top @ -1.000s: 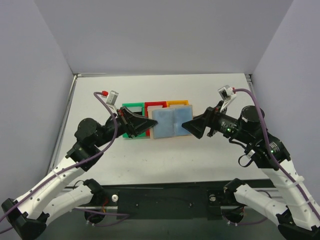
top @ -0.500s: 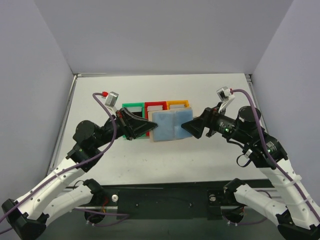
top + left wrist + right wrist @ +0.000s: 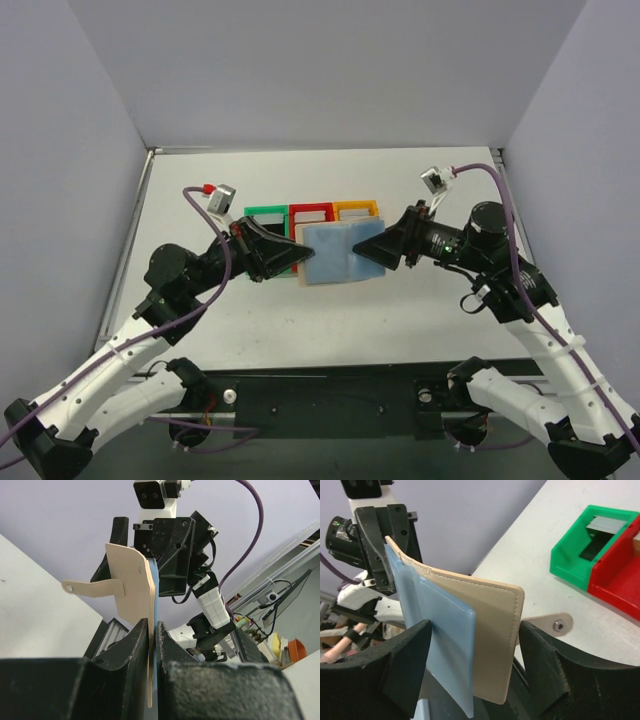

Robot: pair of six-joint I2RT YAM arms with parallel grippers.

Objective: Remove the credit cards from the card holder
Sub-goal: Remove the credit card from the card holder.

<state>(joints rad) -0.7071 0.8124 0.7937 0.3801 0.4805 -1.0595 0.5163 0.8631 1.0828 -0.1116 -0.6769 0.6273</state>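
Mid-frame, the left gripper [image 3: 298, 256] pinches one edge of the opened card holder [image 3: 338, 252]. The right gripper [image 3: 372, 249], jaws wide, straddles the opposite edge. Next, likely: clamp a card, pull outward.

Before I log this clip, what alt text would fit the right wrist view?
Tan card holder, blue panels facing left, stands between the right gripper's open fingers. The left gripper pinches its far edge; a green bin and a red bin sit on the table.

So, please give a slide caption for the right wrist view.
Right pincer, open, straddles the card holder; green bin and red bin behind.
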